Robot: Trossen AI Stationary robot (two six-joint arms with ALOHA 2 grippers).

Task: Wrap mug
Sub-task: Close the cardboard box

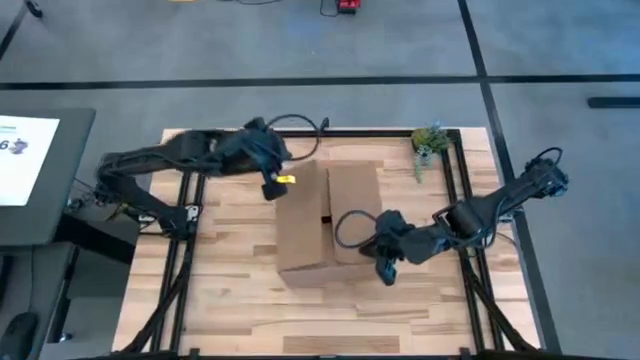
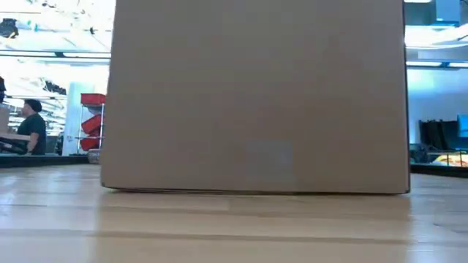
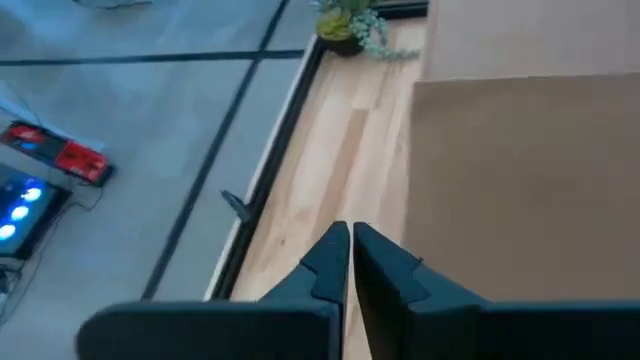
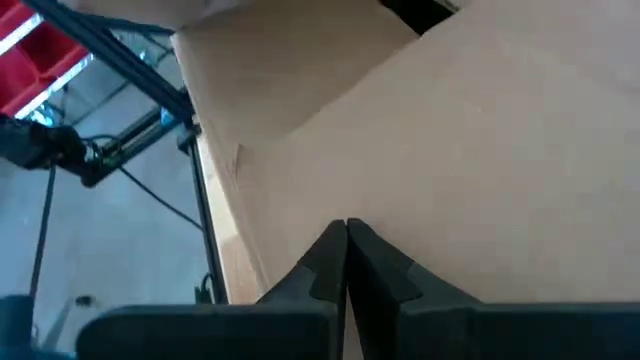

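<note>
Legible markings: one only. On the white screen (image 1: pixel 25 160) at the left edge of the high view, a dark character reading as "6" stands at the screen's left margin, with a small coloured mark beside it too small to make out. The cardboard box (image 1: pixel 328 222) shows plain brown faces in every view, with no print, label or brand that can be read.

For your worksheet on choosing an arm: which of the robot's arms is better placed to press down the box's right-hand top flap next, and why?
Probably the right. The right gripper, fingers shut, sits at the cardboard box's near right corner, beside the right flap. The left gripper, also shut, is at the far left corner, across the box.
</note>
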